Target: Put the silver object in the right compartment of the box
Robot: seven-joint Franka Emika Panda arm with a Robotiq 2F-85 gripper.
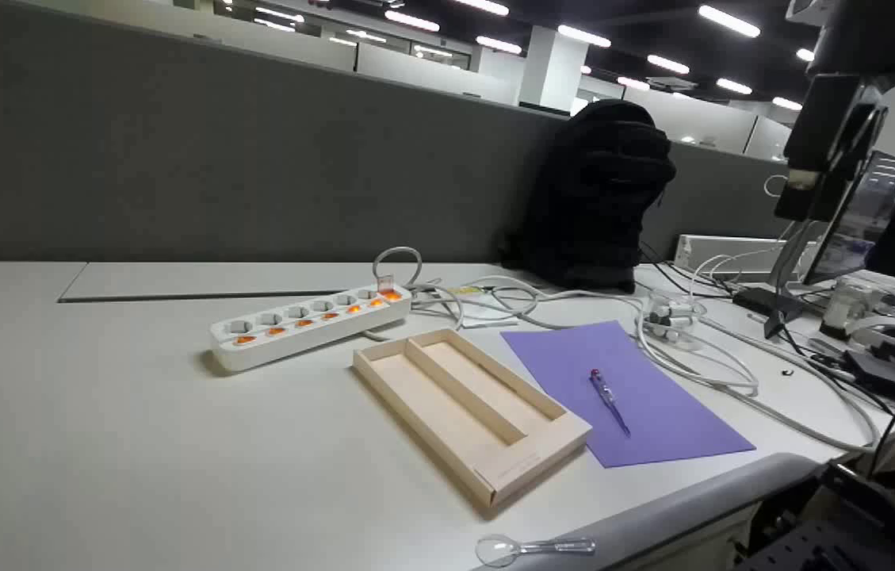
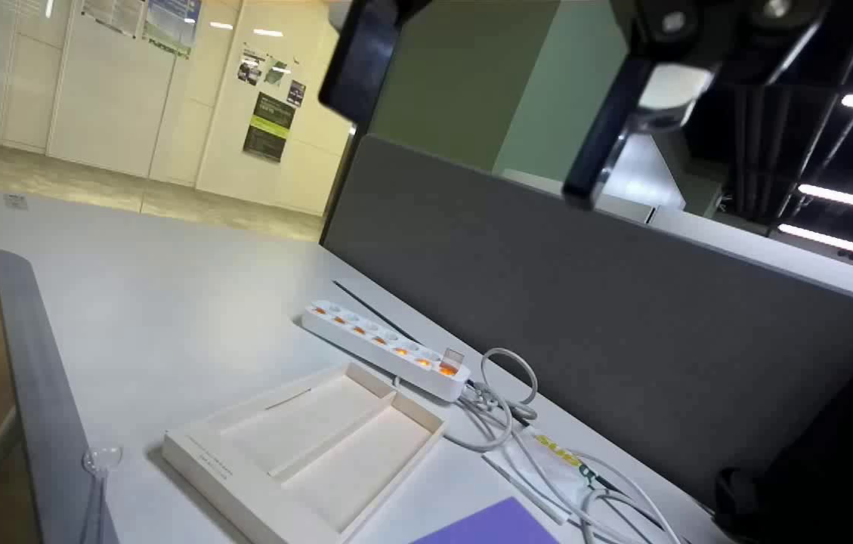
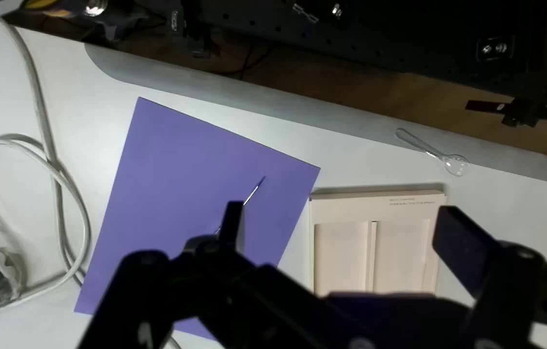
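Gripper (image 3: 341, 207) is up over the desk (image 1: 138, 436), jaws spread wide. Silver object (image 1: 610, 403) lies on the purple sheet (image 1: 669, 420), outside the box (image 1: 542, 456), red end away from the near desk edge. Box is two-slotted, sits just beside the sheet. Clear spoon (image 1: 558, 546) lies at that edge, white power strip (image 1: 308, 325) near the box's far end.

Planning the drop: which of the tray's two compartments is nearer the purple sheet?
The right-hand compartment in both exterior views; the divider separates it from the left-hand compartment, which lies farther from the purple sheet.
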